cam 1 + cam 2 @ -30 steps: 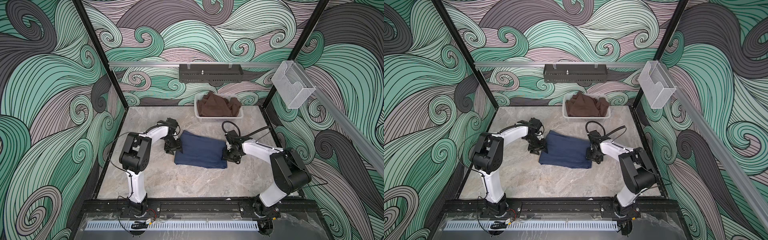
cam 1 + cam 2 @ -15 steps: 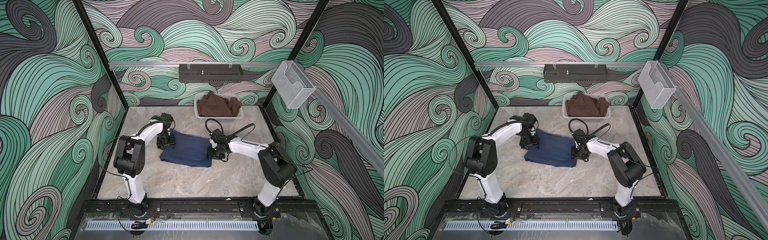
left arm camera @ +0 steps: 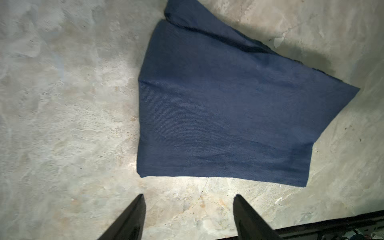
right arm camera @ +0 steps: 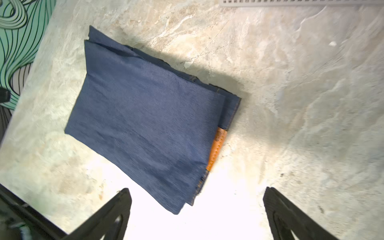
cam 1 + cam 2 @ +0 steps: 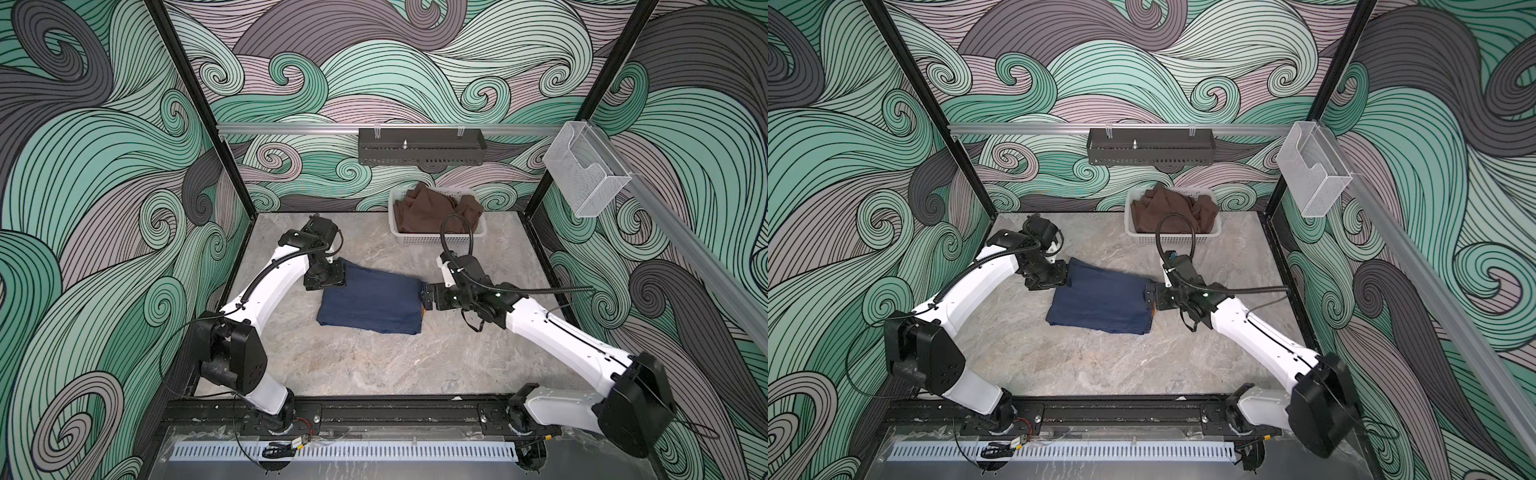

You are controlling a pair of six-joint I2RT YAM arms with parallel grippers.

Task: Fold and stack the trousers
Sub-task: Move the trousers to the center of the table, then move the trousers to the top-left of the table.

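Observation:
The trousers (image 5: 370, 301) (image 5: 1100, 301) lie folded into a dark blue rectangle on the marble table, flat and free of both grippers. A tan patch (image 4: 218, 149) peeks out at the edge nearest my right arm. My left gripper (image 5: 332, 276) (image 3: 189, 199) hovers by the far left corner, open, with only bare table between its fingers. My right gripper (image 5: 424, 297) (image 4: 197, 193) stands wide open at the opposite edge. One corner of the cloth points into the gap between its jaws, untouched.
A white basket (image 5: 436, 239) holding crumpled brown cloth (image 5: 428, 212) stands at the back of the table. A black tray (image 5: 419, 147) hangs on the back rail and a white wire-mesh bin (image 5: 586, 178) on the right rail. Patterned walls close in both sides.
The folded trousers slid left across the table between both grippers. The right gripper has since opened wide; the left gripper has also come off the cloth.

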